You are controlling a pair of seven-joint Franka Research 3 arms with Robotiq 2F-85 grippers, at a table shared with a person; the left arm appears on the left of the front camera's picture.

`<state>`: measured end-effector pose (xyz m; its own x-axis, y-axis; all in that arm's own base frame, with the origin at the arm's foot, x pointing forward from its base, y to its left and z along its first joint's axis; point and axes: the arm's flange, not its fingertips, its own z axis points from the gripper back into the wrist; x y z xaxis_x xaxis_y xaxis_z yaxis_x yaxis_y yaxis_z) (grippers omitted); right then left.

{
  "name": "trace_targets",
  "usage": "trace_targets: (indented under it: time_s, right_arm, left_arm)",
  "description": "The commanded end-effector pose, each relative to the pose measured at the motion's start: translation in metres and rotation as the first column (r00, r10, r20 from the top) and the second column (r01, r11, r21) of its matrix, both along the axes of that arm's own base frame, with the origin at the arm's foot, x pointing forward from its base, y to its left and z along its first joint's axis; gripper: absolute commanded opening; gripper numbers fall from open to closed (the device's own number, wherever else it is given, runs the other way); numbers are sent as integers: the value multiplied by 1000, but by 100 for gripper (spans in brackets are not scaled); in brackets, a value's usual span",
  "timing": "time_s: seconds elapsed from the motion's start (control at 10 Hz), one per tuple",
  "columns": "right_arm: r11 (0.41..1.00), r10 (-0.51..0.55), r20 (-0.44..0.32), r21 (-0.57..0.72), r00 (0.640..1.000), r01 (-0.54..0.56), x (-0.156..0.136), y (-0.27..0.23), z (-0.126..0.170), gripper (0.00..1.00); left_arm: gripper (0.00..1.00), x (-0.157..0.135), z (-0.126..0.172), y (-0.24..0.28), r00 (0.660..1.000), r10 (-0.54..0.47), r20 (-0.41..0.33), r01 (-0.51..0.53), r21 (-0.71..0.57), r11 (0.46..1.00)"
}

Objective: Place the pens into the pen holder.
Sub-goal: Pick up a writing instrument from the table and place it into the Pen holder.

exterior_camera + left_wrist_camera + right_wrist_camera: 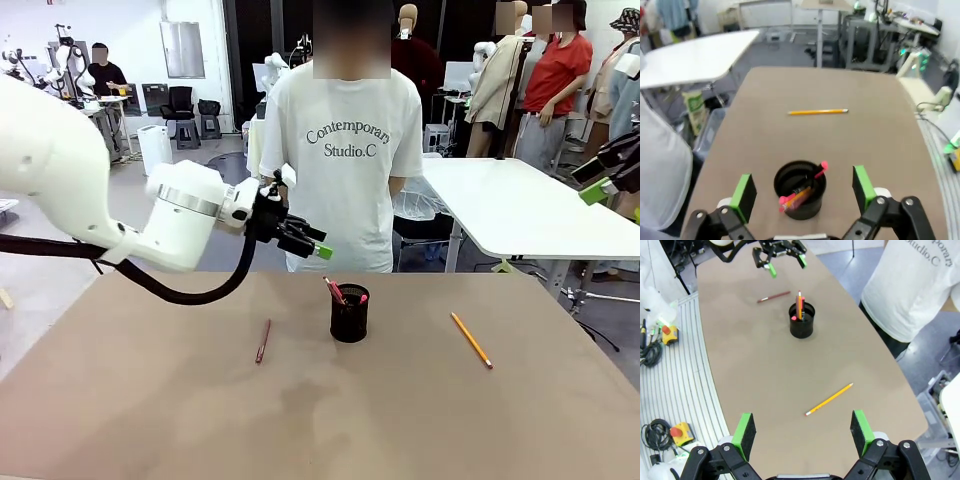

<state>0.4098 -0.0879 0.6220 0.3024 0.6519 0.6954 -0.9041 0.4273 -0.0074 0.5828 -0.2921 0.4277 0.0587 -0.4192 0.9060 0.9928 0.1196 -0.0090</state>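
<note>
The black mesh pen holder [349,318] stands mid-table with pink and orange pens leaning inside it. A reddish-brown pen [263,340] lies on the table to its left, and a yellow-orange pen [471,340] to its right. My left gripper [305,241] hangs open above and left of the holder, holding nothing. In the left wrist view the holder [800,187] sits between the green pads [745,192]. My right gripper [802,432] is open and empty, high up to the right of the yellow-orange pen [830,399]; it also shows at the front view's right edge [603,185].
A person in a white T-shirt [345,150] stands at the far edge of the brown table [150,400]. A white table [520,205] stands behind on the right. Cables and a ribbed strip [675,390] run along the table's robot side.
</note>
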Motion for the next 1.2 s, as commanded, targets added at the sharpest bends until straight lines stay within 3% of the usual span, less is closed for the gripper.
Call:
trace_targets:
  time_s: [0.0,0.2,0.4,0.8,0.9,1.1]
  right_arm:
    - [1000,10,9,15,1000,-10,0,0,1,100]
    - [1000,10,9,15,1000,-10,0,0,1,100]
    - [1000,10,9,15,1000,-10,0,0,1,100]
    - [1000,10,9,15,1000,-10,0,0,1,100]
    - [1000,10,9,15,1000,-10,0,0,1,100]
    - [1000,10,9,15,1000,-10,0,0,1,100]
  left_arm:
    - [100,-27,19,9,995,101,2,-101,78,992]
    - [100,-40,38,33,987,141,80,-151,136,979]
    - [100,-58,48,65,992,100,72,-110,146,983]
    - [100,-59,65,143,992,76,100,-87,113,990]
    - [100,-67,74,153,995,63,78,-71,107,992]
    - [100,-66,89,172,993,57,102,-65,77,995]
